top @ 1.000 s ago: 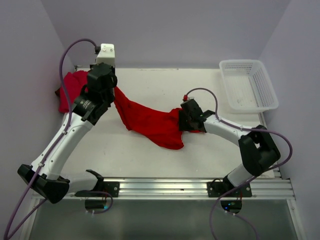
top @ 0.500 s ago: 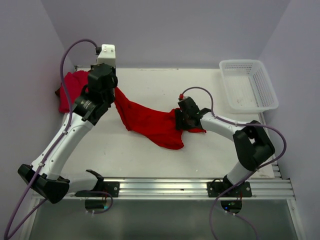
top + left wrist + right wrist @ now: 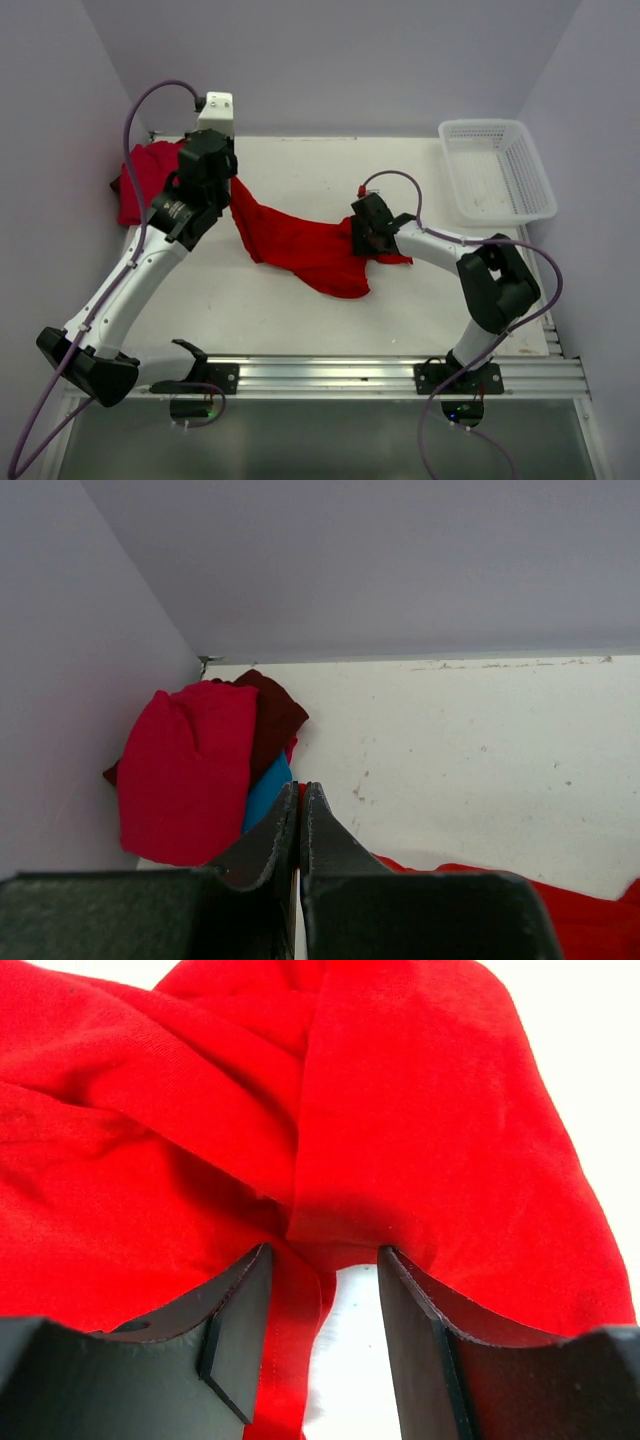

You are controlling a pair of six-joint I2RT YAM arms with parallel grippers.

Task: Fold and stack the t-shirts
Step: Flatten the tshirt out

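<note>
T-shirt (image 3: 300, 245), plain bright red

The left arm (image 3: 120, 285) extends from its base at the near left corner diagonally up and forward over the far left of the surface (image 3: 300, 320), with the wrist held high. The left claw (image 3: 300, 805) faces away from the bases; its jaws are pressed together along their full length, pinching an edge of the red t-shirt (image 3: 300, 245). The right arm (image 3: 435, 243) rises from its base at the near right, folds sharply at the elbow, and runs its forearm leftward toward the centre. The right claw (image 3: 325, 1260) is pitched down, low over the surface; its jaws stand apart with a clear gap, the fingers (image 3: 235, 1330) clamping nothing.
</note>
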